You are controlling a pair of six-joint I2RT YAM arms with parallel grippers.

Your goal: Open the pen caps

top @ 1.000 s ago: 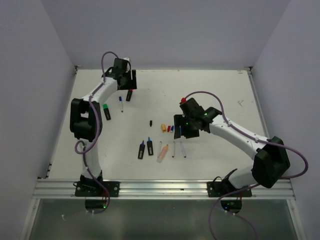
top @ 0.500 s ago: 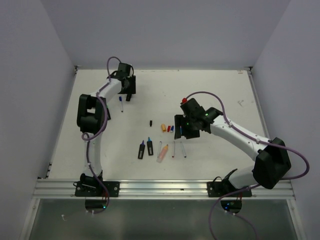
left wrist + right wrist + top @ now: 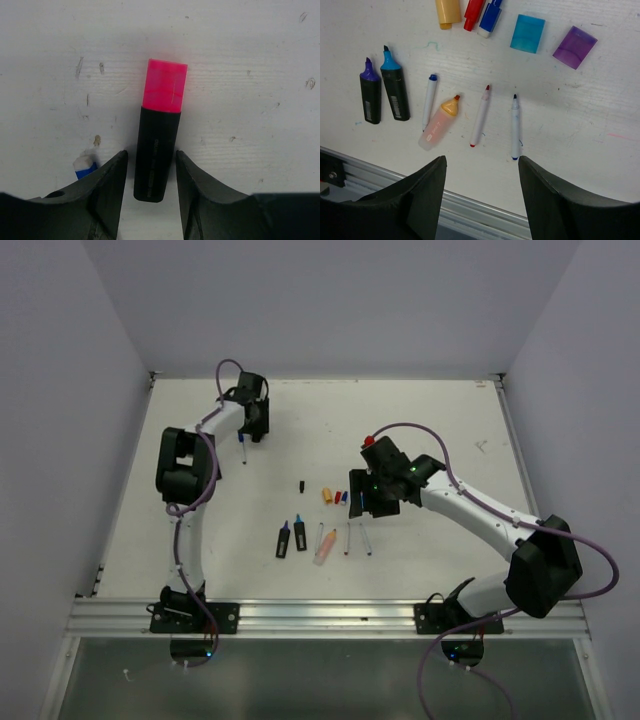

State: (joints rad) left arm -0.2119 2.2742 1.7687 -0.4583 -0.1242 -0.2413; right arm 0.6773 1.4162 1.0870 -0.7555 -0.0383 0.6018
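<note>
White tabletop (image 3: 420,420), both arms reaching out over it. The left end effector (image 3: 151,162) is at the far left, fingers closing in on either side of a black highlighter barrel (image 3: 156,150), gripping nothing. The pink cap (image 3: 165,85) is on that barrel. The right end effector (image 3: 481,167) is open and empty, above the uncapped pens (image 3: 480,115). Loose beyond them: purple cap (image 3: 575,47), cyan cap (image 3: 527,33), orange cap (image 3: 448,11), blue cap (image 3: 490,17), red cap (image 3: 473,12).

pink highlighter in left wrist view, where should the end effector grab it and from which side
Grip the black barrel, coming straight down, one finger per long side. It lies flat on the table between the open fingers of the left end effector, leaving the pink cap free.
</note>
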